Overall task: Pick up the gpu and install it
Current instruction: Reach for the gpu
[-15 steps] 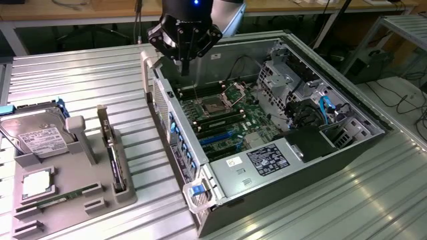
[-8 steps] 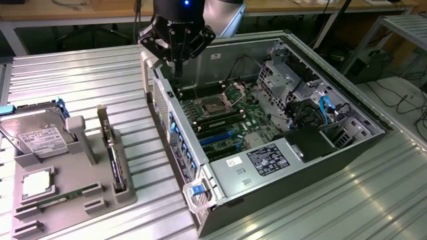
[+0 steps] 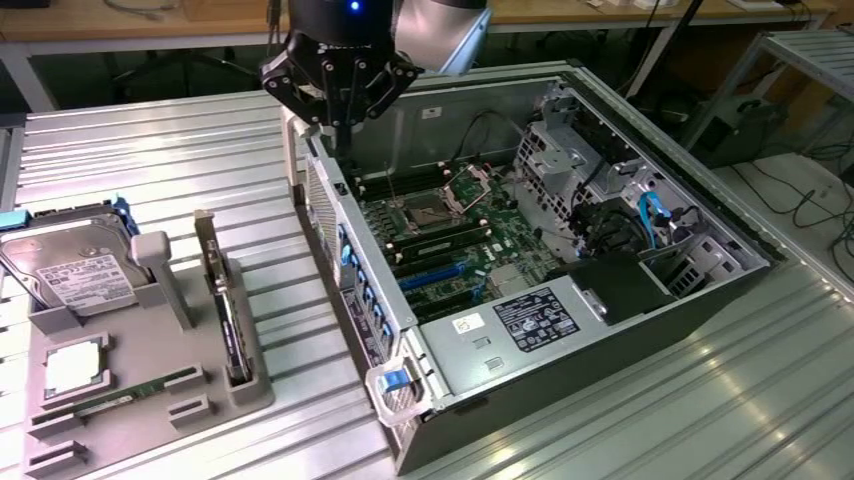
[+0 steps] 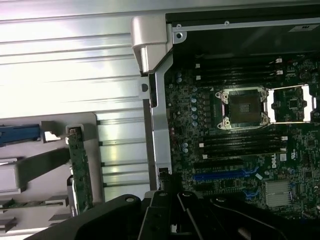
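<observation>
Fingers (image 3: 342, 118) over PC case (image 3: 324, 195); gpu (image 3: 224, 300) well apart in holder (image 3: 147, 400)

The work surface was a ribbed metal table (image 3: 160, 160), its ridges running across the exterior view and reflecting bright light in places. Behind it stood a wooden-topped bench (image 3: 200, 25) on a pale frame. At the exterior view's right, a grey metal rack (image 3: 801, 45) stood on a pale floor (image 3: 767, 180), where loose cables (image 3: 811, 200) lay
</observation>
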Controlling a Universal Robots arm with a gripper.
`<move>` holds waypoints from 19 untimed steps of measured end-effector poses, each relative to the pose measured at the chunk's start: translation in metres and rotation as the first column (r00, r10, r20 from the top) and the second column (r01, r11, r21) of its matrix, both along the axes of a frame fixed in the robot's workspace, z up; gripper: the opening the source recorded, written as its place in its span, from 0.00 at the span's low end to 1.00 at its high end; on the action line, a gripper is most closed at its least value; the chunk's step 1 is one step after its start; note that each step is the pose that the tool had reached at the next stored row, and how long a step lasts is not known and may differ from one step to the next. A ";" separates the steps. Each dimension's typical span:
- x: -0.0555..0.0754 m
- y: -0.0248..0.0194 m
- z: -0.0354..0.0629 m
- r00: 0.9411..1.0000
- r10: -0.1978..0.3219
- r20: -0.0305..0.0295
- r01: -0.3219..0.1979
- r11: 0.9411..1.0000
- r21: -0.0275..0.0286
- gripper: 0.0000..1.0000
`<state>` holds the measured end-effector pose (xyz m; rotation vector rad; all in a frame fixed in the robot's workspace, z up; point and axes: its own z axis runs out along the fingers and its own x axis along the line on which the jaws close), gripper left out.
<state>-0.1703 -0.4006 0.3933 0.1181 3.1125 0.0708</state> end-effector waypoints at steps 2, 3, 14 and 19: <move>-0.002 -0.0001 0.0000 1.000 0.000 0.000 0.000 1.000 0.000 0.11; -0.004 -0.0002 0.0000 1.000 0.000 0.000 0.000 1.000 0.000 0.11; -0.015 -0.0030 0.0000 1.000 0.000 0.000 0.000 1.000 0.000 0.11; -0.020 -0.0070 0.0000 1.000 0.000 0.000 0.000 1.000 0.000 0.11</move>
